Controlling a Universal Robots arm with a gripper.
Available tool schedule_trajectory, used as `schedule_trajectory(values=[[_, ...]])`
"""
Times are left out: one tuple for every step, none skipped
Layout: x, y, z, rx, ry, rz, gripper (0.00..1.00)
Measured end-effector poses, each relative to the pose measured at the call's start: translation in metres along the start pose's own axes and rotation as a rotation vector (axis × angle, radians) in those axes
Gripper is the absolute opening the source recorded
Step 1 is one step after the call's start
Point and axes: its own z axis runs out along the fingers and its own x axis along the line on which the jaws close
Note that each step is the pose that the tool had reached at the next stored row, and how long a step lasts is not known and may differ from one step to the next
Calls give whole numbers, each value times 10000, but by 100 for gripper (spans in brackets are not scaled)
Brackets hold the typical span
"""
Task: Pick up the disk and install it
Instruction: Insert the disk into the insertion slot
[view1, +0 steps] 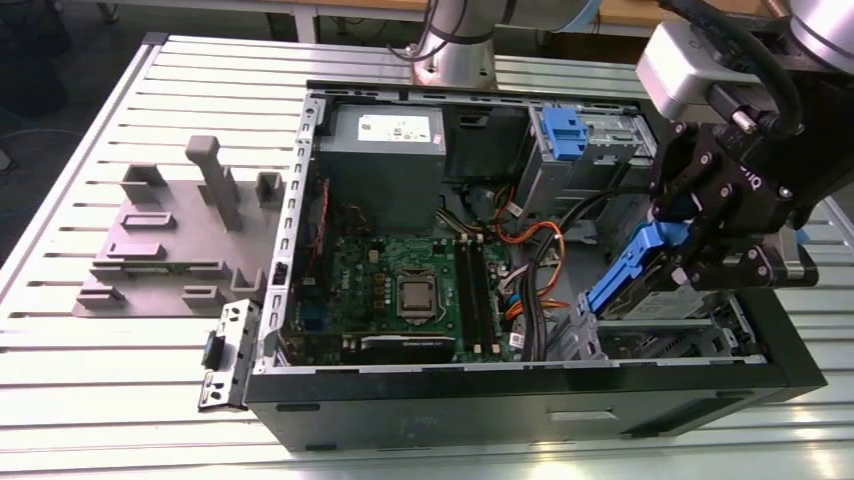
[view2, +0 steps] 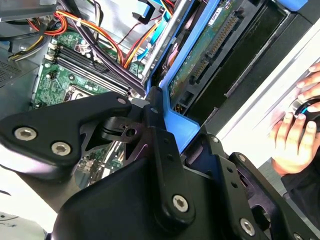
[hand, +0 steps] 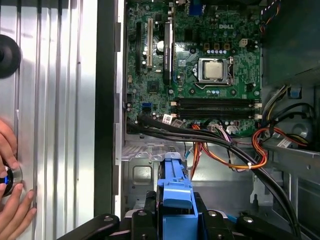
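As end effector (hand: 176, 221) clamps its edges, disk (view1: 625, 280) tilts.

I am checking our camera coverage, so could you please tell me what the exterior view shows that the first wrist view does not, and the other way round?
The exterior view adds the grey fixture block at that view's left, the grey power-supply box, and the pincer from outside, shut on the disk, which is held tilted over the case at that view's right. The first wrist view adds a person's hand over the slatted table, beside the case. Both show the motherboard, the orange cables, the table, the case and the disk.
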Motion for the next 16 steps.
schedule_trajectory(values=[[0,0,7,0,0,-1,37],[0,0,14,0,1,0,37],[0,-1,21,0,1,0,37],[0,-1,28,0,1,0,37],[0,-1,34,0,1,0,37],[0,-1,42,0,1,0,37],[0,-1,48,0,1,0,37],[0,-1,54,0,1,0,37],[0,-1,60,0,1,0,37],[0,-1,65,0,1,0,37],[0,-2,71,0,2,0,37],[0,-2,76,0,1,0,37],[0,-2,82,0,0,-1,37],[0,-2,87,0,0,0,37],[0,-2,93,0,1,0,37],[0,-2,97,0,1,0,37]])
